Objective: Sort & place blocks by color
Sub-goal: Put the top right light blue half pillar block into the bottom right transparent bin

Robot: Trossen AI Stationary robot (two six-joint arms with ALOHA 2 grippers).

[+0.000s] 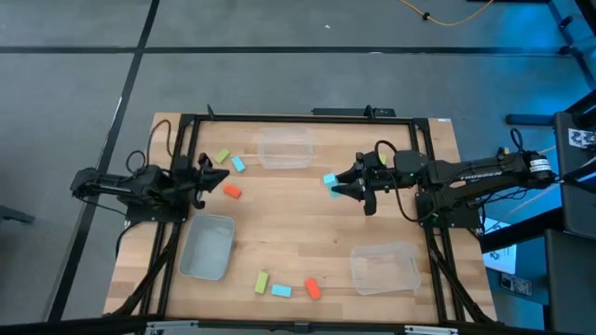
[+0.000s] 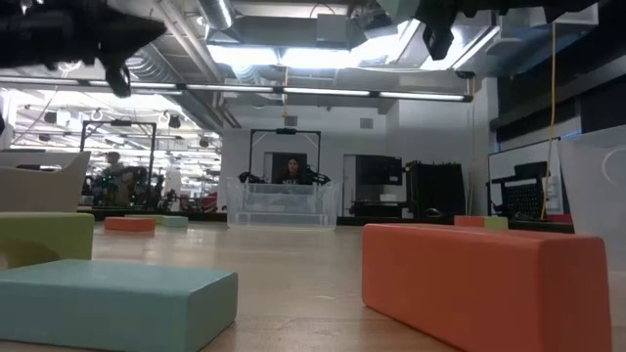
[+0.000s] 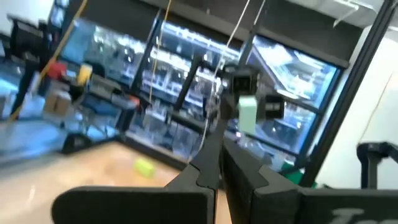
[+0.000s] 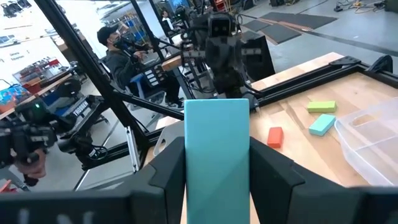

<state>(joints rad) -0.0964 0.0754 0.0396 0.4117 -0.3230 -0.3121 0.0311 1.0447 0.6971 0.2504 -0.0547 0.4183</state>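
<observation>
Right gripper point(image 1: 333, 183) is up off the table point(image 1: 298, 244) near its middle, toward the far edge, fingers pinching a cyan block point(image 4: 217, 158); the wrist view shows the block upright between both fingers.

Left gripper point(image 1: 207, 174) hovers by the left edge, fingers pressed together with nothing between them.

Block count from above, eight in all:
- cyan: three. One held, one near the far-left corner point(image 1: 238, 164), one at the near edge point(image 1: 281, 290).
- yellow-green: three. One just beside the far-left cyan point(image 1: 223, 156), one partly hidden by the right arm, one at the near edge point(image 1: 262, 281).
- orange-red: two. One near the left gripper's tip point(image 1: 232, 191), one at the near edge point(image 1: 312, 288).

Near-edge trio sits in a row: green, cyan, red.

Bins: two clear ones and a grey one, none with a block in it. One at the far edge middle point(image 1: 285, 149), one toward the near-left corner point(image 1: 207, 247), one toward the near-right corner point(image 1: 385, 268).

The far-edge bin is just left of the held block. The black frame rail point(image 1: 298, 117) runs round the table edge. A person point(image 4: 118, 53) sits beyond the table.
</observation>
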